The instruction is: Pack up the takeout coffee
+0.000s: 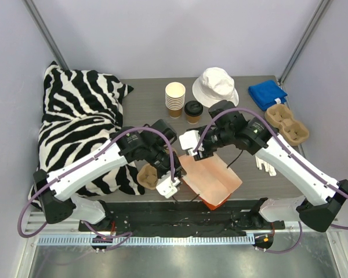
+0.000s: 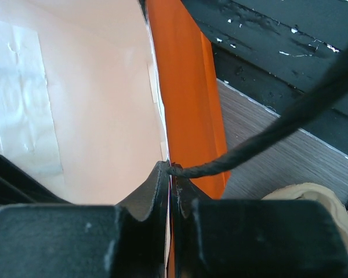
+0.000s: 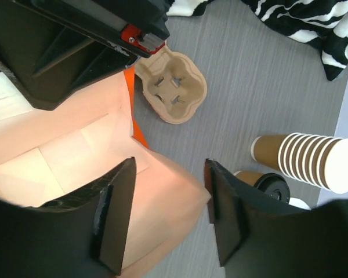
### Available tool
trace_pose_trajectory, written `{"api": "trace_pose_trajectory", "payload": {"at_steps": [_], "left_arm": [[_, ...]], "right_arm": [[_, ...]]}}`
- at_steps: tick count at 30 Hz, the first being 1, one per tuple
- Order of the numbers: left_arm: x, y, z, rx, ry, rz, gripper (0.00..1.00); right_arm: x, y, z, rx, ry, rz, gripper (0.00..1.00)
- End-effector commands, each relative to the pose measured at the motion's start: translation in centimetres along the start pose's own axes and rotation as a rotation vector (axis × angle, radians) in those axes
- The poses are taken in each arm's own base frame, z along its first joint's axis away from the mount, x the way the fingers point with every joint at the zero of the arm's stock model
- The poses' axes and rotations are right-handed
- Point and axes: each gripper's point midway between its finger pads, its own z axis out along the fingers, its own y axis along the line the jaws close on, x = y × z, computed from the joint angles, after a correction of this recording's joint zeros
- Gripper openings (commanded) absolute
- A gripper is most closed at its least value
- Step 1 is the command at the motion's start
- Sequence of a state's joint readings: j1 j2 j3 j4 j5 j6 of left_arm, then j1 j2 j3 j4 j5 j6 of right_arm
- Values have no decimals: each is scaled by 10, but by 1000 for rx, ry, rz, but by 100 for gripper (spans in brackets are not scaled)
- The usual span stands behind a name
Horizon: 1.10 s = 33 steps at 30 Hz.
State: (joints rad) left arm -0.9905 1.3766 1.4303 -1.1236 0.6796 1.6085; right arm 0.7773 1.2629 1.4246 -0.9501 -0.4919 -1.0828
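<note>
Progress looks slight. From above, the takeout coffee (image 1: 192, 110) stands lidded on the table beyond the right gripper (image 1: 192, 152), outside the bag (image 1: 211, 179). Left wrist: the left gripper (image 2: 171, 174) is clamped on the bag's wall. Right wrist: jaws spread and holding nothing above the bag mouth, with the coffee off to their right, not yet grasped or bagged.
</note>
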Motion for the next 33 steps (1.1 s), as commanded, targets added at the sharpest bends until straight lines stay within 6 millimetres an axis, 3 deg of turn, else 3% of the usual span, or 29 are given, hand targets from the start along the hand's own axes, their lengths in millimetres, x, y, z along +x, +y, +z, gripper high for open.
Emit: {"api": "trace_pose_trajectory", "payload": {"at_steps": [1,4,5,7,11,12,14,16,20,23,25,28,29,31,33], "left_arm": [[-7,6,-9,-54,1,21,10],[-7,8,-15,-91,17,-21,17],[-6,13,-16,-121,24,-62,20],[-5,20,-26,-180,34,-113,26],[-3,48,-61,-382,29,-268,44],[-2,52,-70,-440,9,-387,47],[7,70,-105,-612,-11,-506,58],[15,71,-131,-722,-60,-707,62],[33,56,-157,-854,-104,-964,66],[54,37,-162,-921,-96,-1107,75],[68,20,-154,-885,-57,-1185,84],[98,1,-135,-758,66,-1215,85],[124,-4,-126,-712,140,-1240,84],[134,-5,-126,-640,185,-1264,82],[155,-8,-108,-495,186,-1256,84]], "right_arm": [[-17,-16,-17,76,-20,-50,51],[-12,-17,-25,93,30,-24,26],[-7,-21,-29,119,62,-16,10],[-2,-23,-35,157,94,28,1],[12,-38,-52,303,178,161,1],[19,-44,-60,360,224,200,1],[31,-42,-63,411,265,310,1],[51,-40,-73,487,350,387,1],[77,-34,-88,615,410,584,1],[93,-38,-104,701,395,729,1],[108,-45,-120,760,385,829,1],[124,-48,-131,795,371,943,1],[125,-47,-130,792,366,959,1],[126,-44,-129,793,358,997,1],[126,-42,-129,792,343,1024,1]]}}
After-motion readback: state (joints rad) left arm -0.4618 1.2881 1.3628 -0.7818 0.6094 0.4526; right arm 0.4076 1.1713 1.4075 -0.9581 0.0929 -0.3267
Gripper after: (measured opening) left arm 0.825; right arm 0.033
